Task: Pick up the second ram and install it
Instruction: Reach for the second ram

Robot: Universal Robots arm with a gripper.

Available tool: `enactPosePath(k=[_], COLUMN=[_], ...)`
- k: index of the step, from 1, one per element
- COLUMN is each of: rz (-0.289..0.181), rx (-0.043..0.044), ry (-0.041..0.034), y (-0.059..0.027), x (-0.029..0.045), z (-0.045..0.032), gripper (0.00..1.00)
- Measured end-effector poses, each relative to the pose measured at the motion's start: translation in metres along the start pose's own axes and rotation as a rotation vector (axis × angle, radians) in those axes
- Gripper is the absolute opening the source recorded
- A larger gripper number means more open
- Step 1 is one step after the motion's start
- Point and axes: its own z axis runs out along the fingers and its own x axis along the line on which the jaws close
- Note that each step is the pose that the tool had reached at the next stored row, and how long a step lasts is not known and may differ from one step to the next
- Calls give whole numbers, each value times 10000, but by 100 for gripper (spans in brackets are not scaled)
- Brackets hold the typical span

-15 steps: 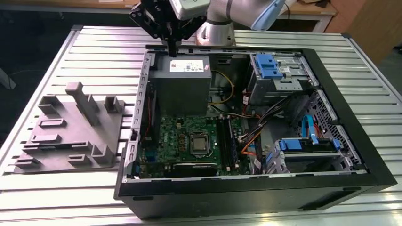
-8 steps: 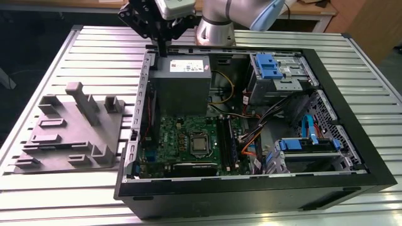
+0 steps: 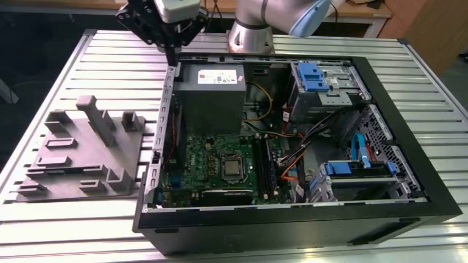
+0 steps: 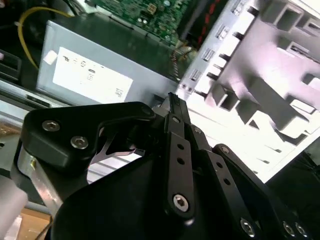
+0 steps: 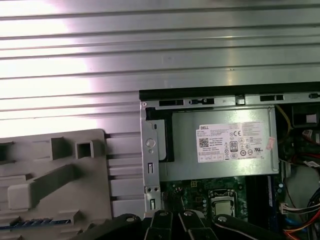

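Observation:
My gripper (image 3: 173, 59) hangs over the back left edge of the open computer case (image 3: 380, 109), just beside the grey power-supply box (image 3: 212, 93). In the second wrist view its black fingers (image 4: 176, 117) meet at a thin tip, shut, with no stick seen between them. The green motherboard (image 3: 212, 159) lies below the power supply, and its long dark slot rails (image 3: 268, 164) run beside the processor. A thin bluish strip (image 5: 35, 221) lies in a slot of the grey parts fixture (image 5: 55, 170). I cannot tell whether that strip is the second ram.
The grey fixture (image 3: 80, 159) with upright posts stands on the slatted metal table (image 3: 73, 219) at the exterior view's left of the case. Blue drive cages (image 3: 316, 76) and loose cables (image 3: 292, 159) crowd the case's other half. The arm's base (image 3: 252, 27) stands behind the case.

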Motion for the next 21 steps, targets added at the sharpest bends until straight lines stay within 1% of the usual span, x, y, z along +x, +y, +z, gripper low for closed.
enactPosePath(k=[4,6,21], rz=[0,1,0], rx=[0,0,0], ry=[-8,-10,-9], y=[-13,-17,-45], x=[167,233,585], z=[-3,-3,1], gripper=[10,10,10])
